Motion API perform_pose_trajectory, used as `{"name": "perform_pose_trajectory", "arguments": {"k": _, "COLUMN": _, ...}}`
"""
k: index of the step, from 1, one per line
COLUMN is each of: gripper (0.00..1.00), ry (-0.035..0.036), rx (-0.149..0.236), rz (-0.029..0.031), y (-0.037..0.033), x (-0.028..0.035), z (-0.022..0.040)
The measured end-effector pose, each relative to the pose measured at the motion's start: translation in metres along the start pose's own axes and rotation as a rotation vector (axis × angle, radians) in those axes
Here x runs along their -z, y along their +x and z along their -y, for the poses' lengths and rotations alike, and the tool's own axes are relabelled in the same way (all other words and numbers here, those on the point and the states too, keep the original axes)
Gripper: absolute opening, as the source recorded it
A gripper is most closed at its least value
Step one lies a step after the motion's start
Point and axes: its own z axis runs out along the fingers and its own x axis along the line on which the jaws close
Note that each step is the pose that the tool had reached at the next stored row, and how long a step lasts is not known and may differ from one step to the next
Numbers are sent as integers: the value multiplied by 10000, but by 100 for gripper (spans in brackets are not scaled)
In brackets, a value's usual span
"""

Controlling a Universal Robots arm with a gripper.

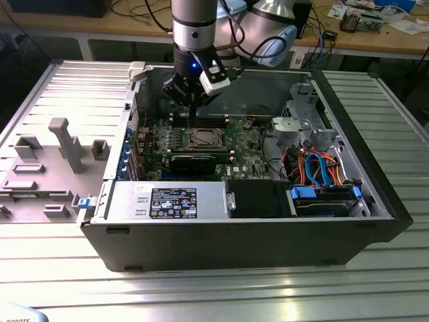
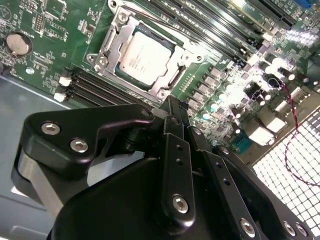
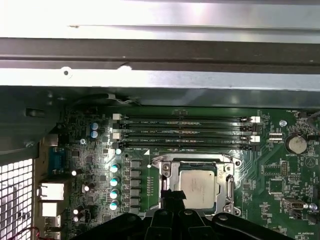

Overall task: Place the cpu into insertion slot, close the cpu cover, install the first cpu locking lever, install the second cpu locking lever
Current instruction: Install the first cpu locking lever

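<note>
The black tool (image 2: 175,107), fingers pressed together, hangs near the dull grey square cpu (image 2: 145,56), which sits within the shiny silver cpu cover (image 2: 114,47).

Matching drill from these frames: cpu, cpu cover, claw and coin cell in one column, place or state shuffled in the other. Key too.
Things:
1. cpu
2. cpu cover
3. claw
4. coin cell

Place or state:
a. round silver disc on the green board, apart from the insertion slot
b. black, above the board near the slot
c. grey face, seated in the slot
d. shiny metal frame around the chip

Pairs: 1-c, 2-d, 3-b, 4-a
</note>
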Motion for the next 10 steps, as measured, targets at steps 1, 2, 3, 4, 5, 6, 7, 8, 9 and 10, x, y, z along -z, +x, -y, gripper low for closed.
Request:
{"name": "perform_pose_trajectory", "arguments": {"k": 1, "gripper": 11, "ry": 3, "rx": 3, "rz": 121, "y": 22, "x": -2, "z": 0}}
{"name": "perform_pose_trajectory", "arguments": {"k": 2, "gripper": 11, "ry": 6, "rx": 8, "rz": 288, "y": 50, "x": -7, "z": -1}}
{"name": "perform_pose_trajectory", "arguments": {"k": 3, "gripper": 11, "ry": 9, "rx": 9, "rz": 410, "y": 72, "x": -10, "z": -1}}
{"name": "perform_pose_trajectory", "arguments": {"k": 4, "gripper": 11, "ry": 8, "rx": 10, "rz": 459, "y": 79, "x": -12, "z": -1}}
{"name": "perform_pose_trajectory", "arguments": {"k": 5, "gripper": 11, "ry": 6, "rx": 11, "rz": 473, "y": 81, "x": -13, "z": -2}}
{"name": "perform_pose_trajectory", "arguments": {"k": 6, "gripper": 11, "ry": 6, "rx": 13, "rz": 479, "y": 81, "x": -13, "z": -2}}
{"name": "perform_pose_trajectory", "arguments": {"k": 7, "gripper": 11, "ry": 6, "rx": 14, "rz": 480, "y": 81, "x": -13, "z": -2}}
{"name": "perform_pose_trajectory", "arguments": {"k": 8, "gripper": 11, "ry": 7, "rx": 13, "rz": 480, "y": 81, "x": -12, "z": -1}}
{"name": "perform_pose_trajectory", "arguments": {"k": 9, "gripper": 11, "ry": 7, "rx": 13, "rz": 481, "y": 81, "x": -12, "z": -1}}
{"name": "perform_pose_trajectory", "arguments": {"k": 10, "gripper": 11, "ry": 7, "rx": 12, "rz": 481, "y": 82, "x": -12, "z": -1}}
